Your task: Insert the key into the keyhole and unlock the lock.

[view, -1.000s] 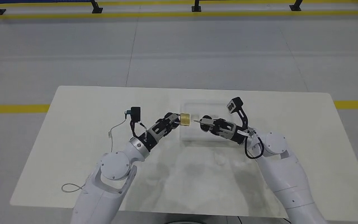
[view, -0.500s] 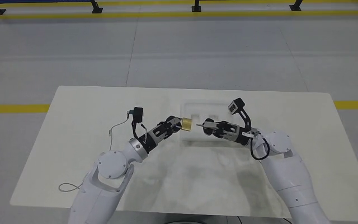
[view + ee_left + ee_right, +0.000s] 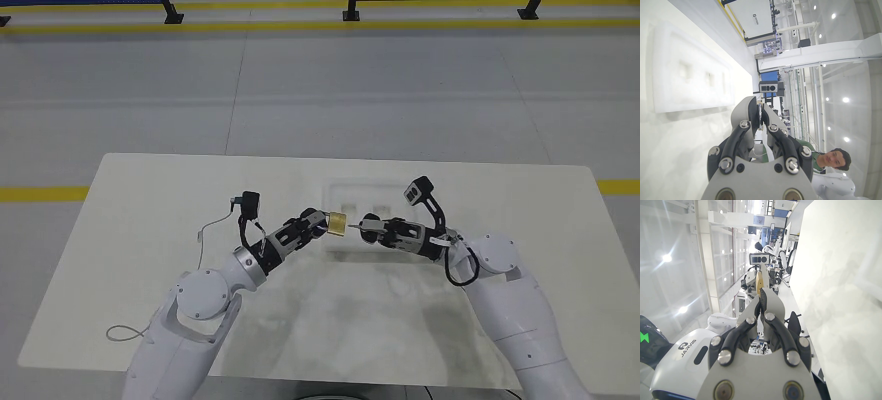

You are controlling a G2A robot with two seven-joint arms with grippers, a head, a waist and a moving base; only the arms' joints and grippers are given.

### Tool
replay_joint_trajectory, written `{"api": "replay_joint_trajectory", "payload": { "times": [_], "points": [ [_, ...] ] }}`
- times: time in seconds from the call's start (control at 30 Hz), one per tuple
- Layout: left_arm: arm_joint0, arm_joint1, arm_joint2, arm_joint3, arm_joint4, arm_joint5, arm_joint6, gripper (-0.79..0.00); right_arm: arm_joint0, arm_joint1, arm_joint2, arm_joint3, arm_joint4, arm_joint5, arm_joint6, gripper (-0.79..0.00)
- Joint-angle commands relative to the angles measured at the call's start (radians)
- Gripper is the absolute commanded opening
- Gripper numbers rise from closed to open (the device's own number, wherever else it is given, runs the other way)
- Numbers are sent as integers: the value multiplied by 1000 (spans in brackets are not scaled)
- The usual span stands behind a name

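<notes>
Operator: Status, left gripper (image 3: pixel 318 220)?

Technician: Clamped on the shackle (image 3: pixel 759 116) of the brass lock (image 3: pixel 338 221). Lock is held off the surface, over the left edge of the foam tray (image 3: pixel 385 190).

Operator: Right gripper (image 3: pixel 368 225)?

Technician: Pinched tight on the key (image 3: pixel 354 223), over the tray just right of that same edge. Blade points at the lock's end face. Tip and lock stand very close; contact or entry cannot be determined. Tray lies on the white table (image 3: pixel 150 250).
</notes>
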Motion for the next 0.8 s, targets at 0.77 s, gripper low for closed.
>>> {"api": "replay_joint_trajectory", "payload": {
  "times": [0.77],
  "points": [
    [-27,7,18,18,-5,4,7,-785,29,7,-31,24,14,-9,-14,-785]
  ]
}}
